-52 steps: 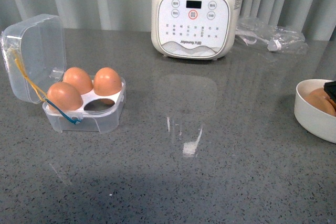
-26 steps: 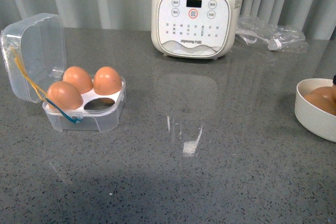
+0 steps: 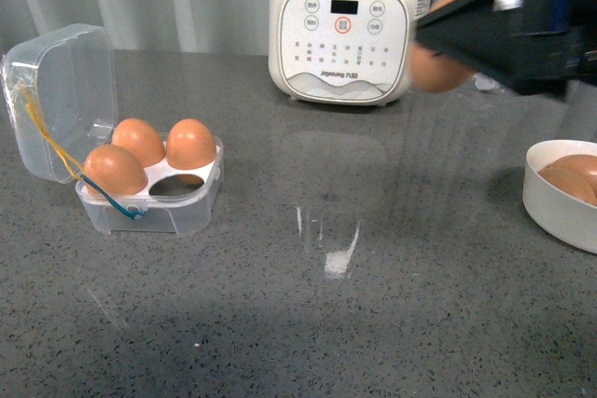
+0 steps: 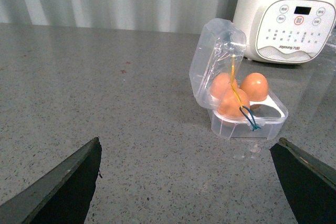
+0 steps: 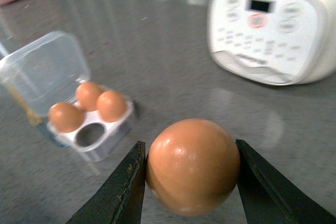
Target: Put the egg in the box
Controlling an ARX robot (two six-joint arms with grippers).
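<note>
Right gripper [image 5: 189, 146], out of front view a second ago, now aloft well right of the box [image 3: 149, 198], clenched on the egg [image 3: 440, 69], likely bound for its one empty hollow [image 3: 173, 187]; left gripper [image 4: 187, 142] spread wide, empty

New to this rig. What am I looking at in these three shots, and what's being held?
A two-armed robot at a grey counter. One picture looks forward from its body; the other two come from cameras on its wrists. On the counter: a clear box, lid open, with three eggs and one free hollow; a white appliance; a bowl holding more eggs. The right hand grips an egg, off the counter. The left hand is open and empty.
</note>
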